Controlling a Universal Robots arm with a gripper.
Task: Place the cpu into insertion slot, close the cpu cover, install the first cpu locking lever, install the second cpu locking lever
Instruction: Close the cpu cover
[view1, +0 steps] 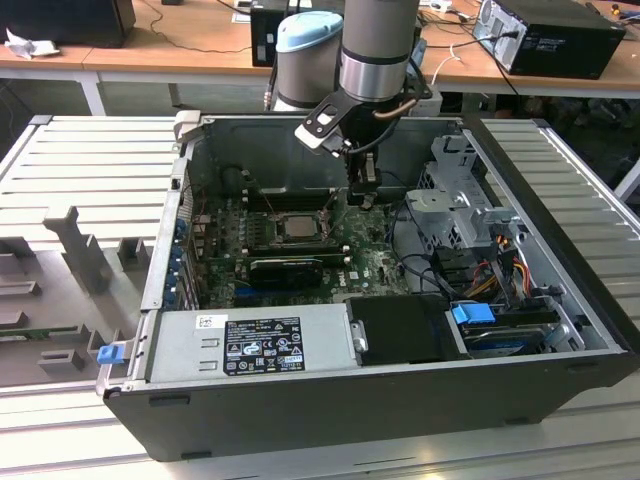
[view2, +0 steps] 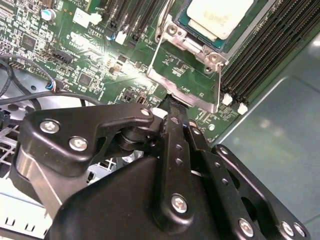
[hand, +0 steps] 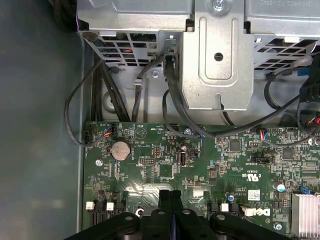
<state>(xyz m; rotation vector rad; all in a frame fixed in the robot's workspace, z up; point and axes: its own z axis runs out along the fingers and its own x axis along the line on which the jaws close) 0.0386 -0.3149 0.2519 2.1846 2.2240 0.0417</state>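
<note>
Fingers (view2: 172, 135) together, tips perhaps touching cpu cover (view2: 182, 85), cpu (view2: 217, 17) cropped.

Soft, even light is filling the exterior view; in the second wrist view glare is streaking the circuit board (view2: 107, 54) and bleaching the cpu (view2: 220, 15); the first wrist view is looking dimmer.

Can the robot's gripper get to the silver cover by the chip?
Probably yes. In the second wrist view the shut gripper sits right at the edge of the cover with nothing between them, and the case is open on top.
</note>
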